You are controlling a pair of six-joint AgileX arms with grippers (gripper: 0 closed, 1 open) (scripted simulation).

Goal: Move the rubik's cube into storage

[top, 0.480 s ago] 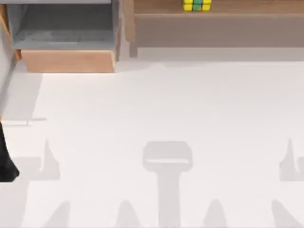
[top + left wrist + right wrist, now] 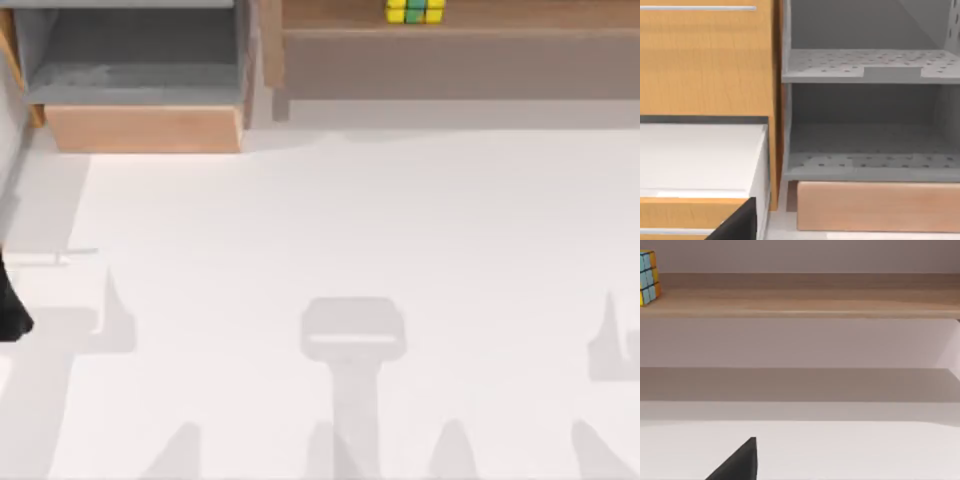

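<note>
Small rubik's cube (image 2: 415, 10) of yellow and green squares split by dark grid lines, sitting on top of the long brown wooden shelf (image 2: 460, 60) at the far edge of the tabletop, right of centre. Blue and orange-yellow faces on it in the right wrist view (image 2: 648, 277); matte wood grain on the shelf board (image 2: 805, 295), with a shaded recess underneath.

Storage (image 2: 140, 128): open-fronted grey rack with perforated shelves above a plain light-brown wooden block, at the far left of the tabletop, well apart from the cube. Seen from the left wrist (image 2: 875, 206) as a flat pale-wood block with a grey, dotted shelf over it and a second perforated grey ledge (image 2: 865, 65) above. Just beside it, a glossy orange-brown wooden panel (image 2: 705, 60) and a pulled-out drawer (image 2: 700, 155) with a white inside.

White, smooth tabletop (image 2: 350, 220), crossed by soft grey shadows.

Left arm (image 2: 12, 310): a black shape at the left edge of the tabletop, near the middle. Left gripper (image 2: 737, 222): a dark wedge facing the rack; touching nothing visible, open or closed impossible to tell. Right gripper (image 2: 737, 460): a dark wedge facing the shelf, clear of the cube; state likewise impossible to tell.
</note>
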